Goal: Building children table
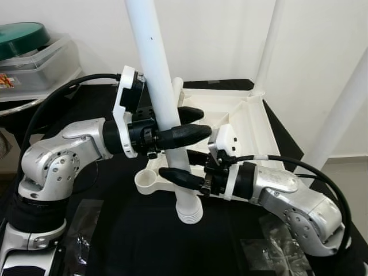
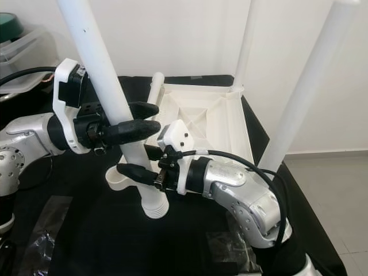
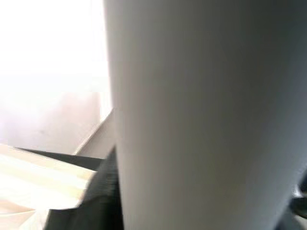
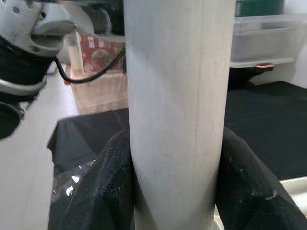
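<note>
While both arms reach toward the middle of the black counter (image 1: pixel 115 241), a long white leg (image 1: pixel 154 80) stands tilted between them, its ribbed lower end (image 1: pixel 190 214) close above the counter, just beside the round corner socket (image 1: pixel 150 181) of the white tabletop (image 1: pixel 241 123). This tabletop lies upside down on the counter, and it already carries other white legs: one (image 2: pixel 310 86) rises at its right side, one (image 2: pixel 246 46) at its far corner, and a loose one (image 2: pixel 154 92) lies just behind the tilted leg.

The left end effector (image 1: pixel 192 125) is clamped on the tilted leg, above the socket, with one black finger (image 1: pixel 183 135) in front of the leg and the other behind it. The right end effector (image 1: pixel 179 167) is clamped on the same leg lower down, near the socket; in the right wrist view its two fingers (image 4: pixel 105 182) press against both sides of the leg (image 4: pixel 175 110).

Beside the counter, at the far left from the tabletop, a clear plastic box (image 1: pixel 43 60) with a green lid (image 1: pixel 23 35) stands. Clear plastic bags (image 1: pixel 276 244) lie on the counter near the robot.
</note>
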Robot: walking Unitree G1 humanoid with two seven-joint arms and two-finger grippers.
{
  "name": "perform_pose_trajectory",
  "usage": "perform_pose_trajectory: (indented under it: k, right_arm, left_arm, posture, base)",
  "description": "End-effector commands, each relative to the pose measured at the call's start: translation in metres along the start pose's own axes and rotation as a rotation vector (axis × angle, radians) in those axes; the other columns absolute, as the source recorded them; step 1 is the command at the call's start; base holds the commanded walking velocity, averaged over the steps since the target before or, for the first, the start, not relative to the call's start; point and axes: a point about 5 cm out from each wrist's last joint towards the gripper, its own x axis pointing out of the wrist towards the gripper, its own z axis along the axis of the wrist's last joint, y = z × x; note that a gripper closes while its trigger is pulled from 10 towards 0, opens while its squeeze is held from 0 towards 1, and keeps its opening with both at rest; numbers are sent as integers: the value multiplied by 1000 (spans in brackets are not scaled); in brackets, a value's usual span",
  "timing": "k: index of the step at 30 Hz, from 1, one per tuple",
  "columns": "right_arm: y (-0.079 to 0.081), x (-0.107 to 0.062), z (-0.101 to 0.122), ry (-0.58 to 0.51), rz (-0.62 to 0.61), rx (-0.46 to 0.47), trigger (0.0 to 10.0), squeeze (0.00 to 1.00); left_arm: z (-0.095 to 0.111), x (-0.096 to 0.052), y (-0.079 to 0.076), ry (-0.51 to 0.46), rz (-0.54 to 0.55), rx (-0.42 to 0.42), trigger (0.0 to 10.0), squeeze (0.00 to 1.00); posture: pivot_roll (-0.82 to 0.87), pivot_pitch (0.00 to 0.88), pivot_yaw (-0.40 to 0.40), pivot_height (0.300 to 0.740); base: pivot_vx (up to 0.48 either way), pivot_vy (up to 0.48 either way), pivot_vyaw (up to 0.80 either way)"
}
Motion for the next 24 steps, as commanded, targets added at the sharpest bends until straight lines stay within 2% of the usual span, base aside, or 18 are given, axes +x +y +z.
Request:
perform_pose_trajectory:
  k: [1,5,6,7,9,10,11,16,20,21,22,24]
  right_arm:
    - [1,1,3,-12,-3,-20,0,0]
    - [0,1,3,-18,-15,-22,0,0]
    - [-2,1,2,-18,-35,-17,7569,0]
    - [-5,1,2,-25,-53,-7,10000,902]
    - [-6,0,3,-29,-53,-2,10000,902]
    - [-7,-1,3,-31,-46,1,10000,1000]
    - [-7,-1,3,-31,-46,1,10000,1000]
    - [-15,-6,-3,48,-21,-63,10000,1000]
    - [-21,-3,-10,92,-51,-82,10000,1000]
    - [-23,-1,-14,122,-67,-87,10000,808]
    - [-25,2,-19,152,-81,-104,10000,0]
    - [-26,4,-22,170,-88,-117,10000,0]
  left_arm:
    - [3,0,0,12,4,16,0,0]
    - [4,0,2,4,14,17,0,0]
    - [5,0,3,-3,15,19,0,0]
    - [9,2,5,-14,12,31,0,0]
    - [10,3,5,-15,9,39,0,0]
    - [12,6,6,-15,-3,46,0,0]
    - [12,6,6,-15,-3,46,0,0]
    - [27,25,8,-27,-85,86,0,0]
    - [31,33,7,-26,-127,100,0,0]
    - [32,36,6,-21,-148,102,0,0]
    - [32,41,5,-17,-168,102,0,0]
    - [32,44,4,-14,-180,102,0,0]
  posture:
    - [-60,26,-3,740]
    - [-60,25,-1,740]
    - [-60,24,-1,740]
    - [-57,21,-5,740]
    - [-57,21,-5,740]
    - [-51,20,-14,740]
    - [-51,20,-14,740]
    - [-48,10,-19,740]
    - [-48,8,-16,740]
    - [-47,6,-14,740]
    - [-47,4,-7,740]
    - [-47,4,-7,740]
  base:
    - [0,0,0]
    - [0,0,0]
    - [0,0,0]
    - [0,0,0]
    - [0,0,0]
    - [0,0,0]
    - [0,0,0]
    - [0,0,0]
    - [0,0,0]
    - [0,0,0]
    - [0,0,0]
    - [0,0,0]
